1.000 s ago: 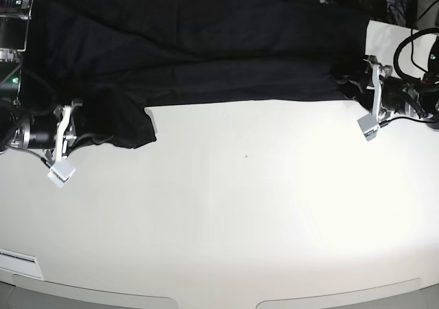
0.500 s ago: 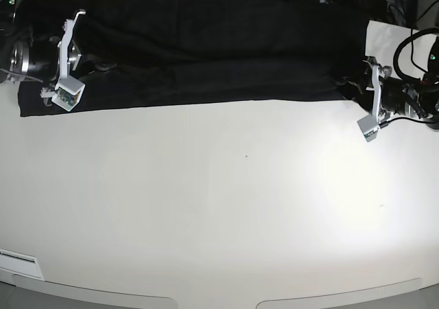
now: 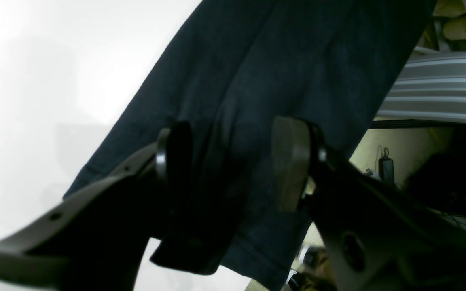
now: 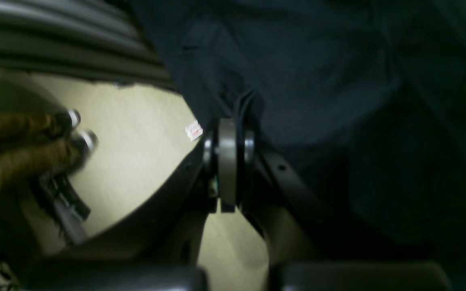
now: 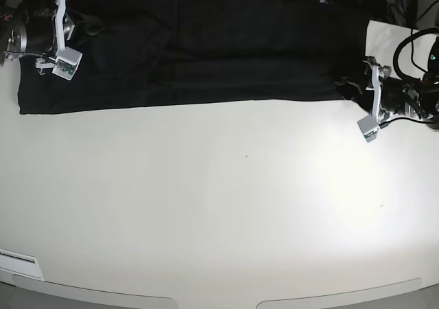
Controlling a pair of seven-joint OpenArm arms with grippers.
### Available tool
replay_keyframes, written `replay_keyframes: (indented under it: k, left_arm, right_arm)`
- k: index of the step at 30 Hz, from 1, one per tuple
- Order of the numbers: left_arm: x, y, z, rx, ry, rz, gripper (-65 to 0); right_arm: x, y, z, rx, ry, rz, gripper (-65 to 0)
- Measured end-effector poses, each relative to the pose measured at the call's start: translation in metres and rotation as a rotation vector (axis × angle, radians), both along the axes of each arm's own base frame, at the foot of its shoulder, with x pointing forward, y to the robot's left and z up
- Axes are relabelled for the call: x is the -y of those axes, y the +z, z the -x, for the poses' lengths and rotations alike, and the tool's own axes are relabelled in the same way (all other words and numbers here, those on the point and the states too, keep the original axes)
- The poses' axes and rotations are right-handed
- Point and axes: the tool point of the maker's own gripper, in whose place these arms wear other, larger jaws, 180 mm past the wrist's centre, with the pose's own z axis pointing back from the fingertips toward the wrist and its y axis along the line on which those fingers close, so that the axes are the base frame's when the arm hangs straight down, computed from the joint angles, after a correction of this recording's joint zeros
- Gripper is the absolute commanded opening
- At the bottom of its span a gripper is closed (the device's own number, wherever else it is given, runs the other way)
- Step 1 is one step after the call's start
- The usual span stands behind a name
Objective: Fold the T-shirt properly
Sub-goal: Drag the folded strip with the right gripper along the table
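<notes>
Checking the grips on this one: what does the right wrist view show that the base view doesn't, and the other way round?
Only the right wrist view: the right end effector shut on a pinch of the T-shirt. Only the base view: the shirt as a long band across the far side of the white table, and the left end effector at its other end. Both: the black fabric.

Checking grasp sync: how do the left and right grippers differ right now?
The left gripper has its fingers spread wide with the T-shirt lying loose between them; the right gripper is shut, pinching a fold of the shirt. In the base view the left sits at the shirt's right end, the right at its far left corner. Both are over the black fabric.
</notes>
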Motion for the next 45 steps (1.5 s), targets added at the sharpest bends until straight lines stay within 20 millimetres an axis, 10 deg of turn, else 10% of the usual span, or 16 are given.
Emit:
replay_keyframes:
  k: [21, 25, 28, 34, 38, 42, 45]
  left_arm:
    - [0.0, 0.002, -0.004, 0.011, -0.001, -0.001, -31.8]
    - [-0.003, 0.009, -0.012, 0.037, 0.0, -0.008, -31.8]
    - [-0.017, 0.011, -0.012, 0.039, 0.0, -0.058, -31.8]
    - [-0.054, 0.041, -0.029, 0.12, 0.027, -0.167, -31.8]
    - [-0.071, 0.081, -0.061, 0.268, 0.095, -0.184, -31.8]
    - [-0.099, 0.115, -0.092, 0.416, 0.27, -0.231, -31.8]
    - [-0.101, 0.127, -0.103, 0.463, 0.36, -0.181, -31.8]
  right_arm:
    - [0.097, -0.053, -0.007, 0.002, -0.121, 0.388, -64.2]
    - [0.096, -0.053, -0.007, -0.001, -0.118, 0.387, -36.3]
    - [0.092, -0.046, -0.001, -0.013, -0.062, 0.419, -30.7]
    - [0.039, 0.001, -0.01, 0.113, 0.03, 0.25, -30.7]
    - [0.043, 0.028, -0.029, 0.244, 0.02, 0.29, -31.4]
    - [0.037, 0.043, -0.057, 0.369, -0.17, 0.16, -64.4]
    - [0.04, 0.018, -0.056, 0.339, -0.287, 0.083, -65.0]
